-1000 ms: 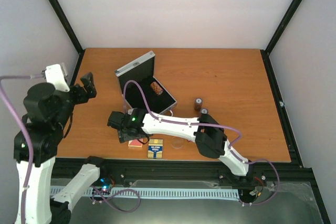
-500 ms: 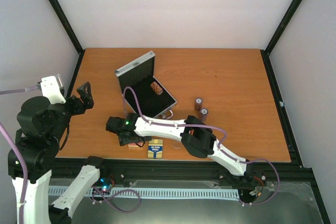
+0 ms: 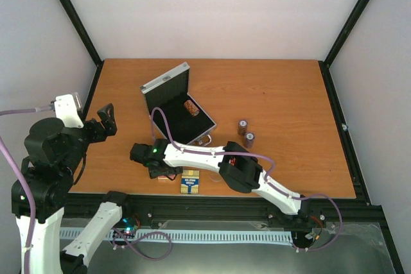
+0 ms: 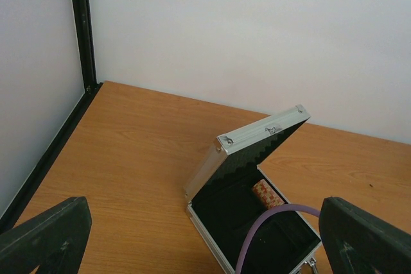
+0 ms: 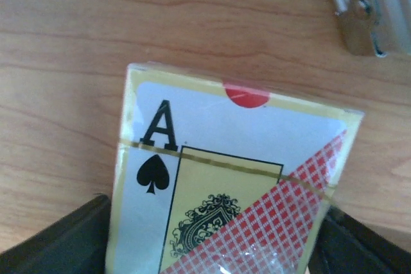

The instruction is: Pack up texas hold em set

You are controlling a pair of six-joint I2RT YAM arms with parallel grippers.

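1. near the table's [image 3: 276, 94] front edge, the right gripper [image 3: 162, 171] has dropped onto the red-white deck [image 5: 231, 178], and its wrist now hides the deck from overhead; the pickup looks to be starting.
2. its fingers [image 5: 51, 242] flank the deck's two sides; whether they clamp it yet, i cannot tell.
3. the deck lies flat on the wood just in front of the open case [image 3: 166, 81]. it is film-wrapped, with an ace of spades, a gold border and a red lattice corner.
4. the left gripper [image 3: 103, 120], jaws apart and empty, has sunk slightly and hovers left of the case.
5. one chip stack [image 3: 191, 107] sits in the case; the blue-yellow deck [image 3: 190, 182] remains out.
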